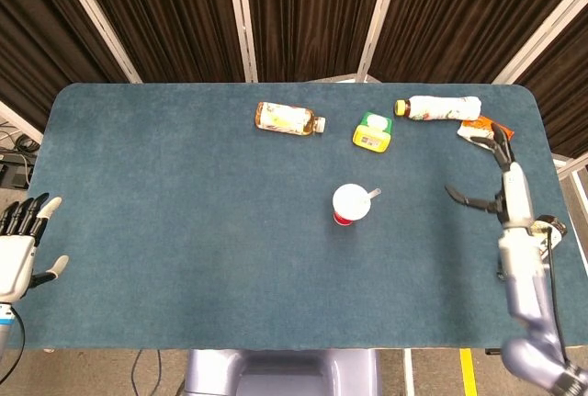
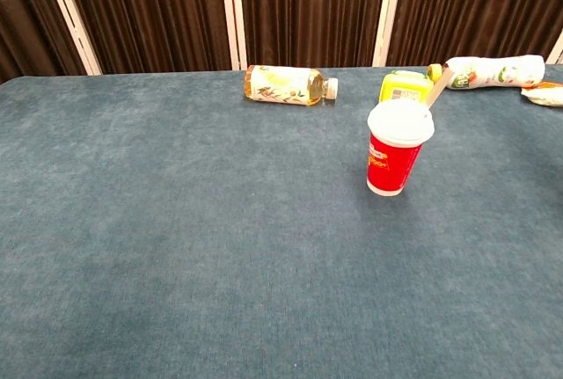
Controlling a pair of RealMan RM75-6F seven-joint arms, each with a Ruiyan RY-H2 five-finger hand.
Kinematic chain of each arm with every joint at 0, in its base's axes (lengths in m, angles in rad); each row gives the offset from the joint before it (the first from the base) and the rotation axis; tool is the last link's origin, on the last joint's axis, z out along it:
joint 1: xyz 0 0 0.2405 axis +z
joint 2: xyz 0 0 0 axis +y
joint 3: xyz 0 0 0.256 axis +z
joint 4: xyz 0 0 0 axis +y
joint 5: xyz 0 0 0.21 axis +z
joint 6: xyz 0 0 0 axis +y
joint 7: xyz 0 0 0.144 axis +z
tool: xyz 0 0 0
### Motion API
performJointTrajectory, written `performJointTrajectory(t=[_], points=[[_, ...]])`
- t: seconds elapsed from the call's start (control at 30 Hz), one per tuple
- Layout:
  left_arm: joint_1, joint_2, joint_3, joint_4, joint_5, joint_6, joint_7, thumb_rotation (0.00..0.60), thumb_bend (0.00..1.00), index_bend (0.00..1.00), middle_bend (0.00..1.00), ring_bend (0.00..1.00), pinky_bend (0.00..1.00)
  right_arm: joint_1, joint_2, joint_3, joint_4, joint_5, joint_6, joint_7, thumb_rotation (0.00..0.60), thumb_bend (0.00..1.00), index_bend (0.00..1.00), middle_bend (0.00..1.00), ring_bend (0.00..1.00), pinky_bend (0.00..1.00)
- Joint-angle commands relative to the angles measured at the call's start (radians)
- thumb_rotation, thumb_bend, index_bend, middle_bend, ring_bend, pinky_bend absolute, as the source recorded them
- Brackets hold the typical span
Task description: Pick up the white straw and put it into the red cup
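The right hand (image 1: 501, 185) hung empty near the table's (image 1: 165, 231) right edge, fingers spread. The left hand (image 1: 20, 244) lay open off the left edge. Mid-table, the white straw (image 2: 437, 91) leaned out of the upright red cup (image 2: 398, 150).

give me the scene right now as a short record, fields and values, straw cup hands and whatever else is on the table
straw: white straw stands slanted in the red cup, top leaning to the right
cup: upright, white lid on, near the table middle
right hand: right hand near the table's right edge, fingers apart, holding nothing
left hand: left hand off the table's left edge, fingers apart, holding nothing
far side: tea bottle on its side, yellow container, white bottle on its side, snack packet
task state: straw appears placed
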Motion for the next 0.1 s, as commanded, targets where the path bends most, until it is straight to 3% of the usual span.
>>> performJointTrajectory(t=[0.03,0.1], points=[[0.002,-0.001,0.001,-0.001,0.001,0.003,0.002,0.6,0.3,0.07,0.0,0.0,0.0,-0.069,0.045,-0.147,0.078,-0.137,0.076,-0.189,0.6,0.08,0.04,0.0,0.0,0.0],[0.004,0.0,0.003,-0.001,0.005,0.007,0.0,0.6,0.3,0.07,0.0,0.0,0.0,-0.081,0.049,-0.223,0.119,-0.173,0.065,-0.33,0.6,0.07,0.0,0.0,0.0,0.0]])
